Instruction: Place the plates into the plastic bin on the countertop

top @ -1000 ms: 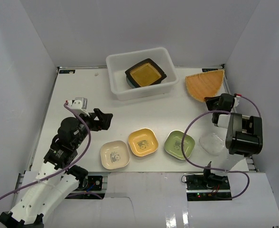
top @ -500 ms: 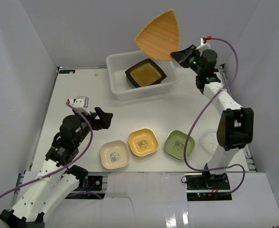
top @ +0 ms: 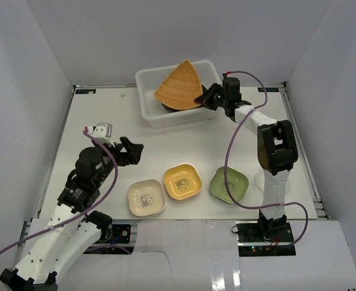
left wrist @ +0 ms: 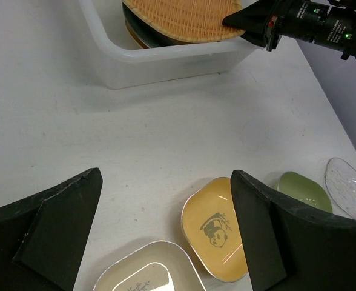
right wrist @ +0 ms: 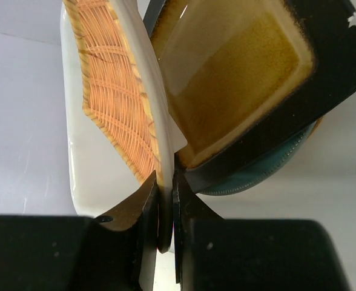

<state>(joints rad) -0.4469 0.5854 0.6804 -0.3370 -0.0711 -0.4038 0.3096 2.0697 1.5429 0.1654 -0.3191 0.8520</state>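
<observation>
White walls close in the countertop, seen first from above: the plastic bin sits at the far edge, about midway along it. The right gripper reaches over the bin's right rim, clenched on the right corner of the orange fan-shaped plate. That plate is tilted inside the bin, its wide curved edge lower on the left and its upper corner rising past the far rim. Along the near edge runs a row of small square plates, apart from one another: the cream plate, then the yellow plate, then the green plate. The left gripper hangs over the left half of the countertop, between the bin and the cream plate, its jaws spread wide with nothing between them. From the left wrist, the same wide-spread fingers frame the yellow plate, and a small clear plate lies just right of the green one near the right edge. From the right wrist, the two pads pinch the fan plate's rim, the plate standing almost on edge. Beside it a dark rectangular plate with an amber centre rests on a round teal plate inside the bin. Whether the fan plate touches the dark one cannot be told.
</observation>
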